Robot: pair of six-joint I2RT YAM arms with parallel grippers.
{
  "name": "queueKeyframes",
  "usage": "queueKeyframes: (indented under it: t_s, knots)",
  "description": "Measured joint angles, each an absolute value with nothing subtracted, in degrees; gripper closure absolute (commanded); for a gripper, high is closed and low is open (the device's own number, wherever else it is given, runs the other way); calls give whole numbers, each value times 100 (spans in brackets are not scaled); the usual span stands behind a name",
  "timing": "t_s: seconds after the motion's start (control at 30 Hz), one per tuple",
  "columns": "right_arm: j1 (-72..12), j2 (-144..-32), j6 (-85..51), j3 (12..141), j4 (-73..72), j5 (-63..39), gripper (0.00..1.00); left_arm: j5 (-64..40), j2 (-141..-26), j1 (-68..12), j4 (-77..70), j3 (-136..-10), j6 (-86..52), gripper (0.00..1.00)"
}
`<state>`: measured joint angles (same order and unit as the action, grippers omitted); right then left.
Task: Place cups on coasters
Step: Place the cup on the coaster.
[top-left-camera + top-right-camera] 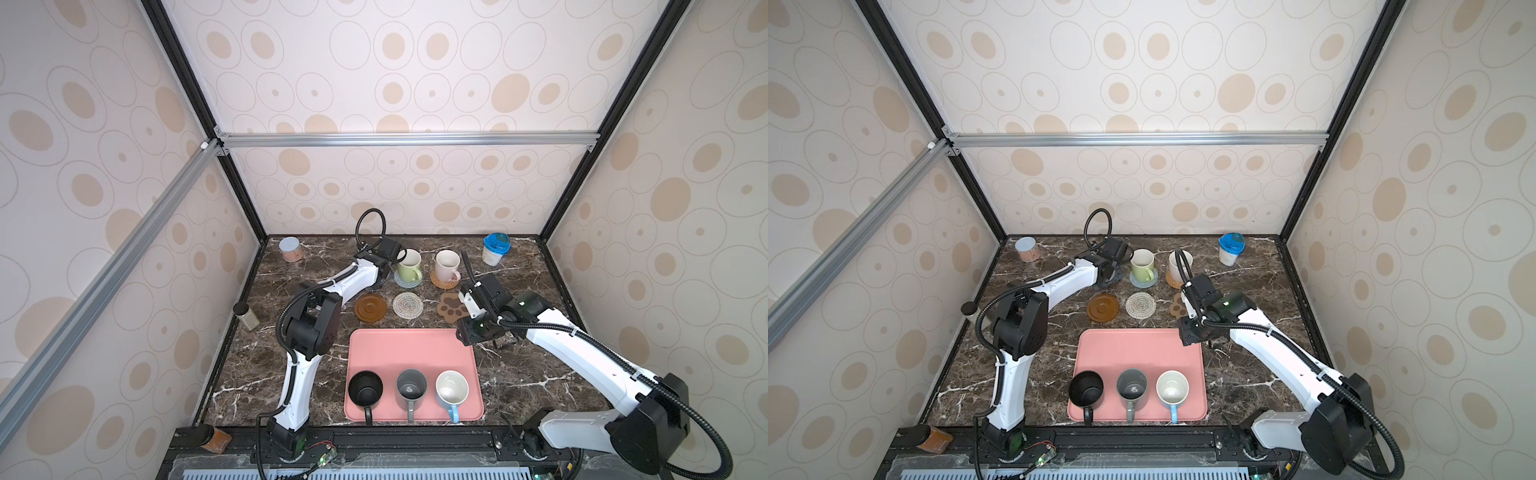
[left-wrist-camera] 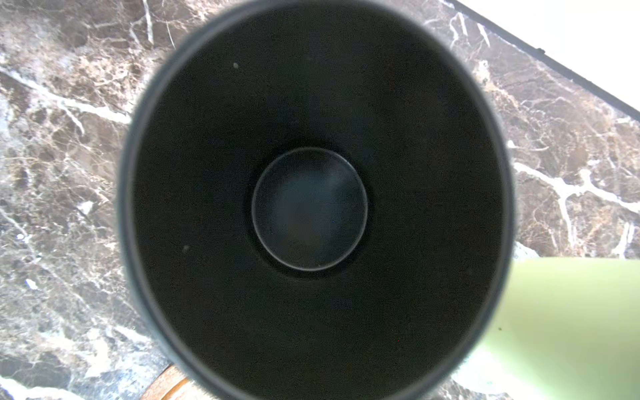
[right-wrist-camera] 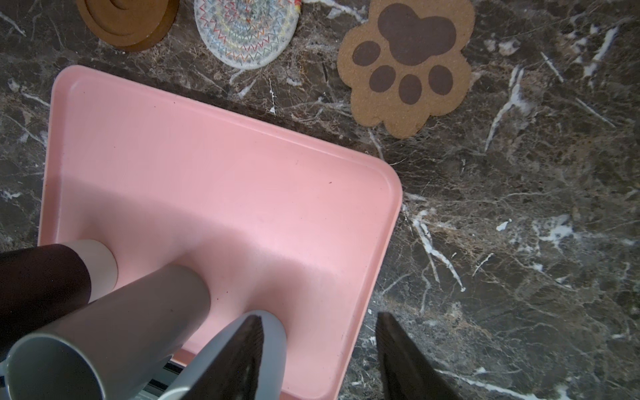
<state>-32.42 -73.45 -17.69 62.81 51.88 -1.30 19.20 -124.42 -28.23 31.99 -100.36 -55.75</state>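
Three cups stand on the pink tray (image 1: 411,349): the black mug (image 1: 365,388), the grey mug (image 1: 411,388) and the light blue mug (image 1: 451,388). The right gripper (image 3: 318,315) has its fingers apart with nothing between them. The light blue mug is just beside one finger, and the paw coaster (image 3: 408,65) lies well ahead of the tips. The left gripper (image 1: 384,272) has its fingers together, though they are hidden from view, so I cannot tell whether they pinch anything. Directly under them the other black mug (image 2: 311,207) stands upright, with the edge of a brown disc coaster (image 2: 166,384) showing at its foot. The pale green mug (image 1: 409,266) is just beside it.
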Motion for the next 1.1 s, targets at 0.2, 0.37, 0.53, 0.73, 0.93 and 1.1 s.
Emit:
queueKeyframes:
  t_s: [0.2, 0.37, 0.53, 0.73, 0.93, 1.1]
  knots:
    - [-3242, -7347, -1769, 6281, 5188, -130, 44, 1885, -12449, -2823, 3183, -10036, -5572, 91]
    - [-3242, -7347, -1769, 6281, 5190, -128, 44, 1826, -12457, -2823, 3179, -10033, -5572, 91]
    - [-3242, -7347, -1772, 6281, 5190, -130, 44, 1809, -12477, -2823, 3177, -10029, -5572, 91]
    - [-3242, -7347, -1772, 6281, 5196, -128, 44, 1785, -12497, -2823, 3098, -9974, -5570, 87]
    - [-3242, -7345, -1776, 6281, 5231, -121, 44, 1787, -12497, -2823, 3035, -9946, -5568, 77]
    - [-3242, -7317, -1776, 6281, 5245, -73, 44, 1811, -12495, -2829, 2917, -9944, -5570, 65]
